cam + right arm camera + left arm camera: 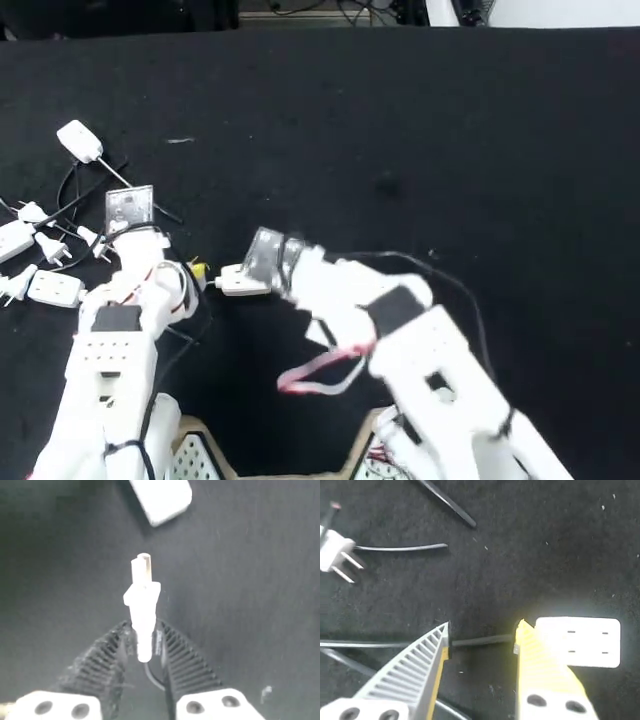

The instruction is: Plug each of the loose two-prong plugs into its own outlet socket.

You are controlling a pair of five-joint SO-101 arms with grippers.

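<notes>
Two arms; four outlet sockets; roughly five two-prong plugs, cable tangle makes plug count unsure.

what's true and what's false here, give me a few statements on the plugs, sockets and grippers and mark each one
1. The right gripper is shut on a white plug. True.
2. That plug sits in a socket. False: its prongs are bare, and a white block lies apart ahead of them.
3. The left gripper holds a plug. False: it is open, with a black cable running between its jaws.
4. A loose plug lies on the table. True.
5. An outlet socket lies beside the left gripper's yellow finger. True.
</notes>
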